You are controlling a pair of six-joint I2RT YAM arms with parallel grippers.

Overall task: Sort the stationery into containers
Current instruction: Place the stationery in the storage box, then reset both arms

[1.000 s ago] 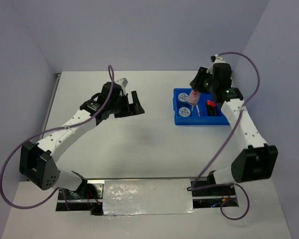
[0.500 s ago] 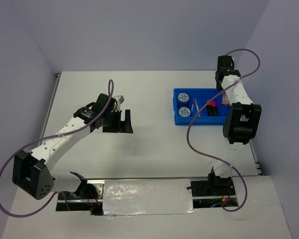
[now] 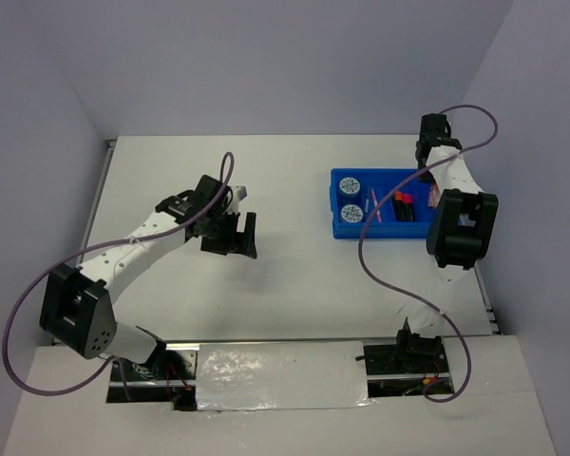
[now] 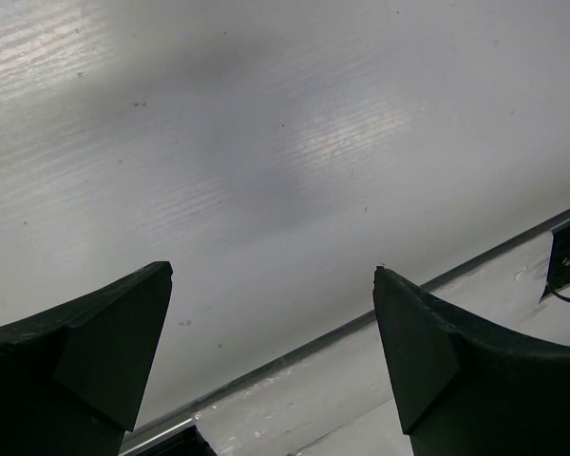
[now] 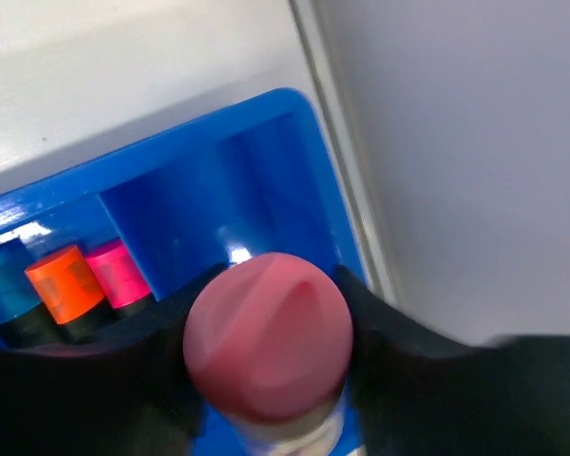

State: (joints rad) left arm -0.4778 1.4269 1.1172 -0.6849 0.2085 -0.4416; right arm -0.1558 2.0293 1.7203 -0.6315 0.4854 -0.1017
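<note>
Right jaws: half closed on the tube, one dark pad on each side, just under its cap. The tube hangs over the end compartment of the tray, nearest the bench edge. That compartment looks bare. I cannot tell how high above the floor the tube sits.

Left jaws: wide apart and holding nothing, over bare bench, well apart from the tray.

Handling (judged): the tube is light, stiff plastic, round in section. The cap is a smooth pink dome with one flat facet and is likely slippery, so pads would skid off it. Take hold across the straight barrel below the cap, as it is held now. It is not fragile. Once released it may roll, but the compartment walls should stop it.

Materials:
- Tray: glossy blue moulded plastic with thin upright dividers and rounded corners.
- Highlighters: black bodies with blue, orange and pink caps, side by side in the next compartment.
- Tape rolls: round, blue-white, in the far left compartment.
- Pens: thin, lying between the rolls and the highlighters.
- Bench: matte white with a faint grain.
</note>
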